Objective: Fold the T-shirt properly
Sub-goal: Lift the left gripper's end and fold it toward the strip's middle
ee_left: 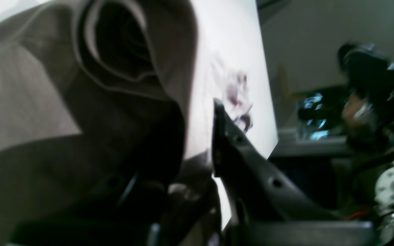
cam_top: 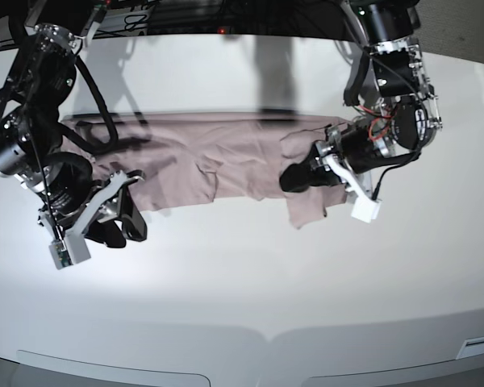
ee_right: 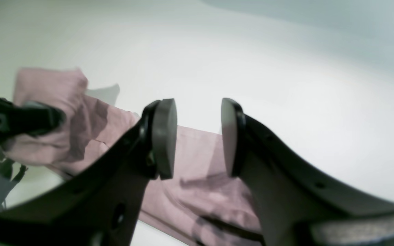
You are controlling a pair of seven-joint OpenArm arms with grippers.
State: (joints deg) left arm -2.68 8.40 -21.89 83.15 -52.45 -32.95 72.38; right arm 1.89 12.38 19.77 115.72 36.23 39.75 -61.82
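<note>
The mauve-pink T-shirt (cam_top: 210, 157) lies spread in a long band across the white table. My left gripper (cam_top: 294, 177) is shut on a bunch of its right end, lifted a little, and a flap hangs down below it. In the left wrist view the cloth (ee_left: 29, 102) drapes over one finger and fills the left half, beside the left gripper (ee_left: 199, 109). My right gripper (cam_top: 125, 228) stands open just off the shirt's front left edge. In its own view the right gripper (ee_right: 197, 136) holds nothing, with the T-shirt (ee_right: 200, 191) below it and the left gripper (ee_right: 46, 118) holding raised cloth.
The white table (cam_top: 242, 298) stretches in front of the shirt to its rounded front edge. Dark cables (cam_top: 97, 97) run down from the right arm over the shirt's left end. Blurred equipment (ee_left: 371, 102) stands off the table beyond the left arm.
</note>
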